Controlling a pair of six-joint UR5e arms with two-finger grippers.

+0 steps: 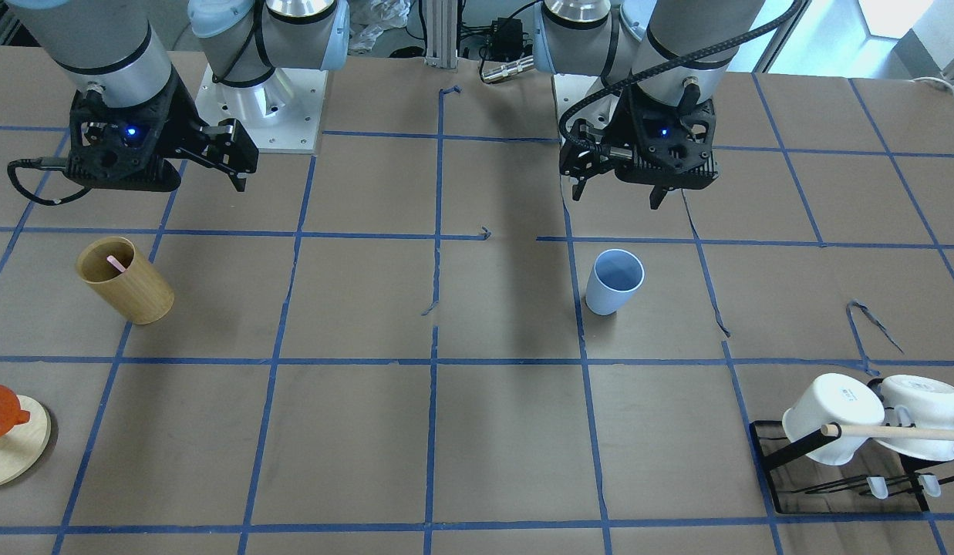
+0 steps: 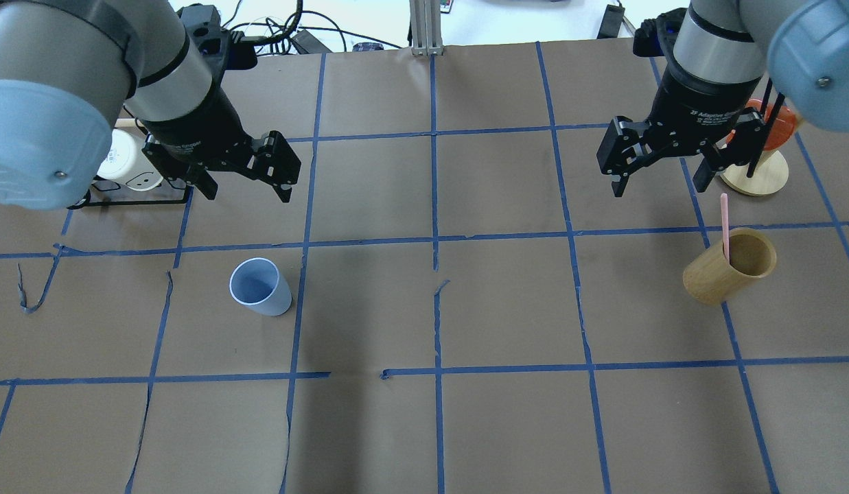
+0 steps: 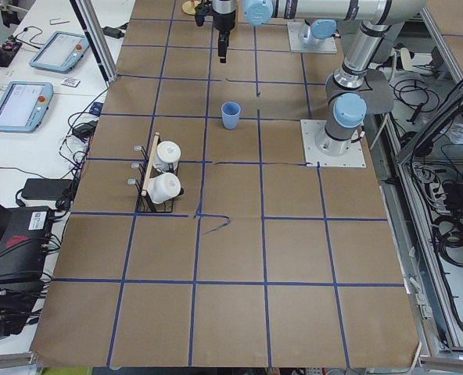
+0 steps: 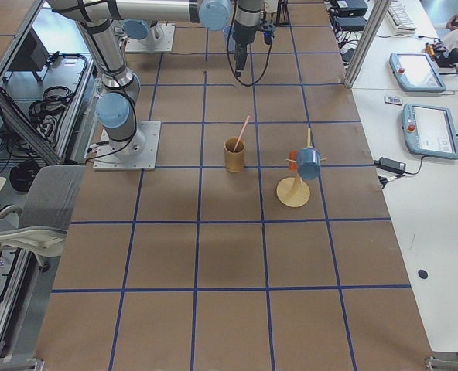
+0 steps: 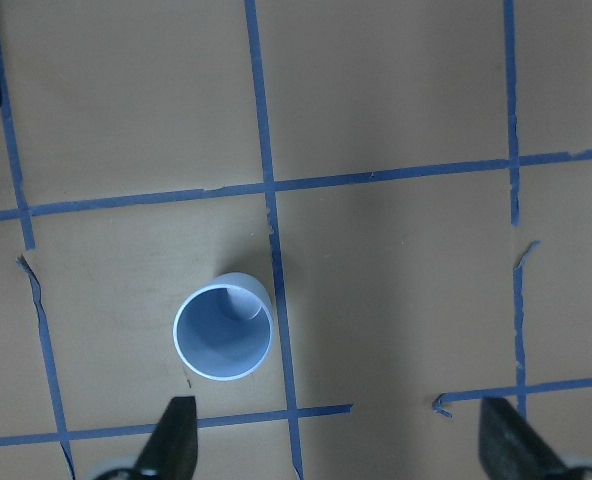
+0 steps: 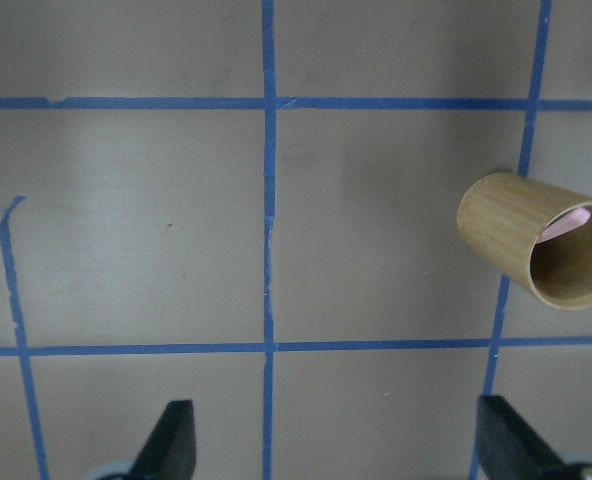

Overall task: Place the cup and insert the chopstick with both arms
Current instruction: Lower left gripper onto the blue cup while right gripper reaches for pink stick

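Both hover spread wide, holding nothing. The left hand (image 2: 247, 191) hangs near the blue cup (image 2: 261, 288), upright on the table (image 2: 506, 425), ready to drop over it. The right hand (image 2: 659, 186) is beside the bamboo holder (image 2: 729, 266), where the pink chopstick (image 2: 725, 223) leans out, offering a grip.

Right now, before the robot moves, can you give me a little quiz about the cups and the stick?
1. True or false: the thin pink chopstick stands inside the round bamboo holder.
2. What is inside the light blue plastic cup? A) nothing B) a spoon C) water
3. Are the left arm's fingers open or shut?
Key: 1 true; 2 A; 3 open.
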